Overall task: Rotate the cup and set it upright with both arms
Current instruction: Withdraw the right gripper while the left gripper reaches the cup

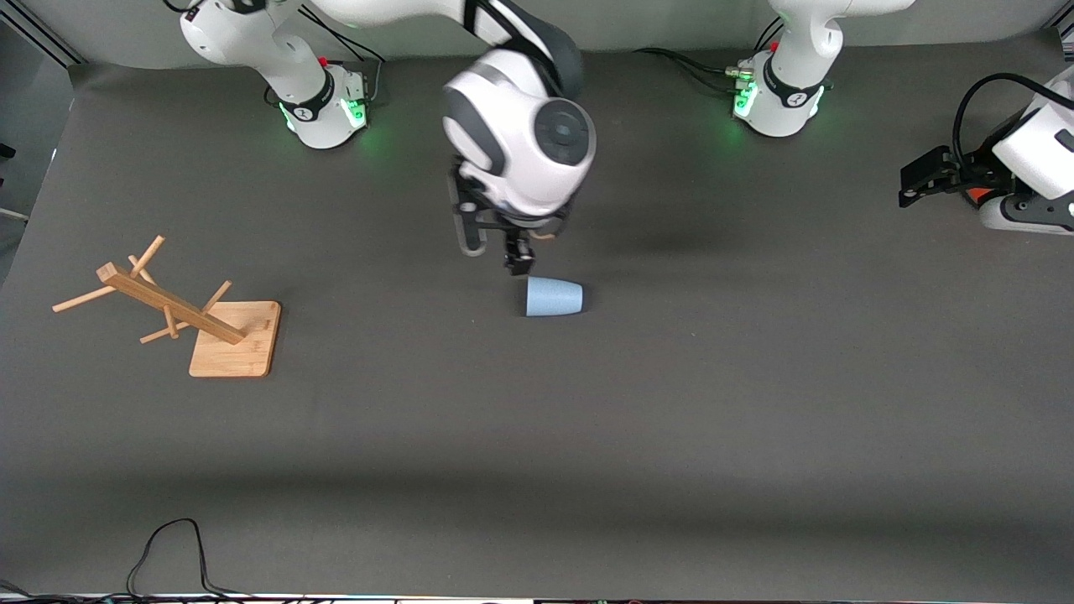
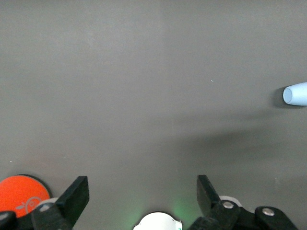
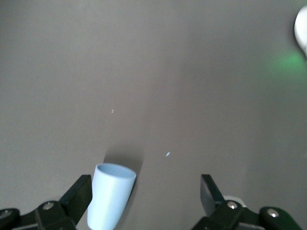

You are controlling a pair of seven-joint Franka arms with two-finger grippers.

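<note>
The pale-blue cup (image 1: 554,297) lies on its side on the dark table, mouth toward the right arm's end. My right gripper (image 1: 497,252) hangs open well above the table near the cup. In the right wrist view the cup (image 3: 110,201) lies well below the open right gripper (image 3: 144,196), showing beside one finger (image 3: 79,194), with no grip on it. My left gripper (image 1: 923,180) waits open and empty over the left arm's end of the table. The left wrist view shows the open left gripper (image 2: 143,196) and the cup's base end (image 2: 296,94) at the frame's edge.
A wooden peg rack (image 1: 168,306) on a square wooden base (image 1: 235,340) stands toward the right arm's end. A black cable (image 1: 168,545) loops at the table edge nearest the front camera. An orange disc (image 2: 21,194) shows beside the left gripper.
</note>
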